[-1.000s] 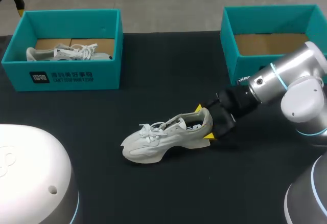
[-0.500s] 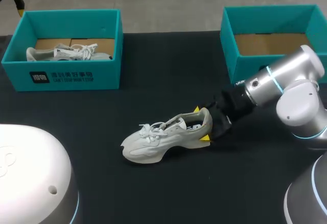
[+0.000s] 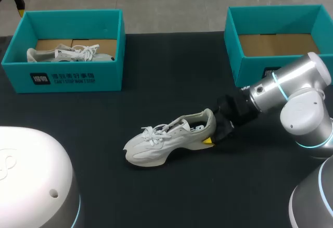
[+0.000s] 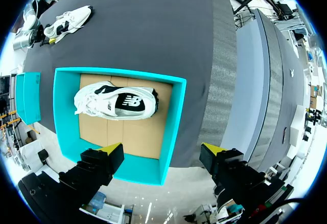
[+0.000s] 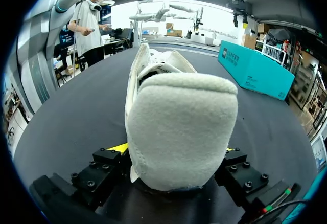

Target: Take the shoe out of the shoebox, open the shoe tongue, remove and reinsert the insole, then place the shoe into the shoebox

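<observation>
A pale grey-white shoe (image 3: 166, 139) lies on its sole in the middle of the black table (image 3: 171, 82), toe toward the left. My right gripper (image 3: 209, 130) is at its heel, one finger on each side, shut on it. In the right wrist view the padded heel of the shoe (image 5: 179, 121) fills the space between the right gripper's (image 5: 173, 150) fingers. My left gripper (image 4: 162, 150) hangs open high above the far edge of the left teal shoebox (image 4: 171, 127), holding nothing. A second white shoe (image 4: 115, 101) lies inside that box.
The left shoebox (image 3: 67, 77) stands at the back left with its shoe (image 3: 67, 53) in it. An empty teal shoebox (image 3: 276, 12) stands at the back right, just behind my right arm (image 3: 291, 90). A white robot housing (image 3: 31, 176) covers the front left corner.
My right gripper has pushed further onto the heel and its fingers have closed in against it; the far yellow tip is now hidden behind the shoe. The left arm has not moved.
</observation>
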Tool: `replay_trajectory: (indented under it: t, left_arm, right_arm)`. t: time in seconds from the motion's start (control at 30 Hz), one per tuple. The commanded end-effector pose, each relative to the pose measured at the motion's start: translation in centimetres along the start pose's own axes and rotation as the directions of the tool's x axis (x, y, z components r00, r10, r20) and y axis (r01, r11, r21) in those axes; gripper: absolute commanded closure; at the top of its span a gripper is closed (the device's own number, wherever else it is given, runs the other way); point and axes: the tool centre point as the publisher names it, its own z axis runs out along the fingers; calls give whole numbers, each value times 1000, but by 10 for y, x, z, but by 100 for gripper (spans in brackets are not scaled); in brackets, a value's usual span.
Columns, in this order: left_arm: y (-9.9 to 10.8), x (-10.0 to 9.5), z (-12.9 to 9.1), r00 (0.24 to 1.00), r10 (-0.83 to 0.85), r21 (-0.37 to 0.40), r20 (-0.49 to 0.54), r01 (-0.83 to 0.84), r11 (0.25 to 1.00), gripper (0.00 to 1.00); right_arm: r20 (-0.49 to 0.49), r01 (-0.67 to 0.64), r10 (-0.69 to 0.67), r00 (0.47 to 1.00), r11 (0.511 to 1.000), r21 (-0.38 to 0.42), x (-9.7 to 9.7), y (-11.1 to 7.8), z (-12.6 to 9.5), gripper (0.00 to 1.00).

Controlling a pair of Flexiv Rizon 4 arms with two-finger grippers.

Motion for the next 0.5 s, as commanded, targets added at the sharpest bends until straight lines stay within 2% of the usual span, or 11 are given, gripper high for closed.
replay_trajectory:
  t: [0.03, 0.23, 0.5]
  left_arm:
    - [0, 0, 0, 1000, 1, -1, -2, -1, 1000, 0]
    - [0, 0, 0, 1000, 1, -1, -2, -1, 1000, 0]
    - [0, 0, 0, 1000, 1, -1, -2, -1, 1000, 0]
  right_arm:
    - [39, -20, 20, 999, 1000, -6, 4, -2, -4, 100]
    - [111, -76, 79, 991, 996, -38, 8, -2, -17, 100]
    - [170, -104, 108, 979, 994, -32, 15, -5, -27, 100]
